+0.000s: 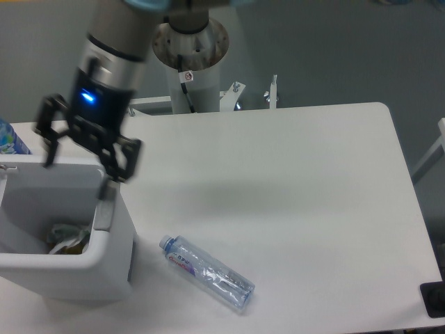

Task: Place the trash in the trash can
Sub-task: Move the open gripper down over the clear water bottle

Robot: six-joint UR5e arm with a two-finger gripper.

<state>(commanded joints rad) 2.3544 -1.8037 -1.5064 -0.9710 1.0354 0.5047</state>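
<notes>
The white trash can [111,261] stands at the table's front left corner, a grey panel [104,212] on its right rim. Crumpled white paper with a green mark [66,238] lies inside it on other scraps. A clear crushed plastic bottle [207,271] with a red-blue label lies on its side on the table, right of the can. My gripper [80,163] hangs over the can's back rim, fingers spread wide and empty.
A blue-labelled bottle [8,139] peeks in at the left edge behind the can. The arm's grey base column [189,66] rises behind the table's far edge. A dark object [432,299] sits at the front right corner.
</notes>
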